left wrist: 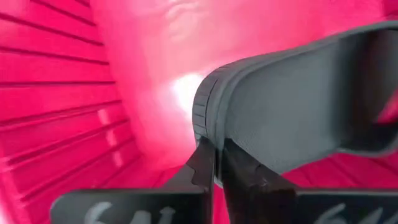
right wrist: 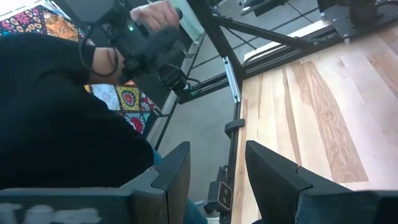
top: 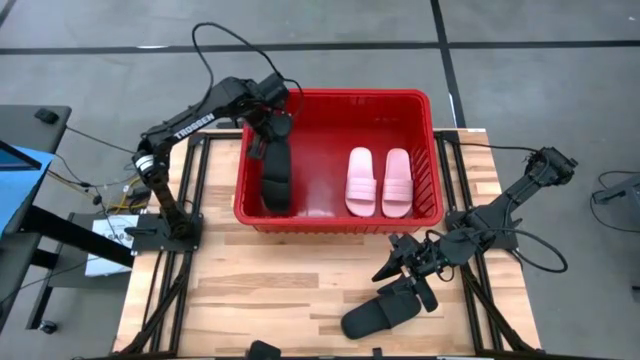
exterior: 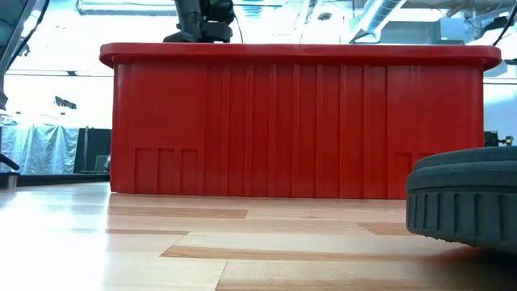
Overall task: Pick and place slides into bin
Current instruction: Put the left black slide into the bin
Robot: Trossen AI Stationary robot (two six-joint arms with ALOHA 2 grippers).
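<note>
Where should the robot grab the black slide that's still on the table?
Probably by the black slide's raised strap or side edge, coming from above: it lies flat on the table with open space around it, right beside the open right gripper.

Grey floor (top: 560, 90); wooden table (top: 290, 290)

Even, bright overhead lighting in the high view; the table (top: 300, 290) shows only soft, short shadows, and a pale sheen lies on the floor of the bin (top: 310, 190). Low view: backlit by bright windows and ceiling lights, the near black slide (exterior: 464, 198) blurred. Left wrist view: strong white glare on the bin's red floor, colours oversaturated, foreground soft. Right wrist view: daylight-bright, hand fingers (right wrist: 171, 171) slightly out of focus.
</note>
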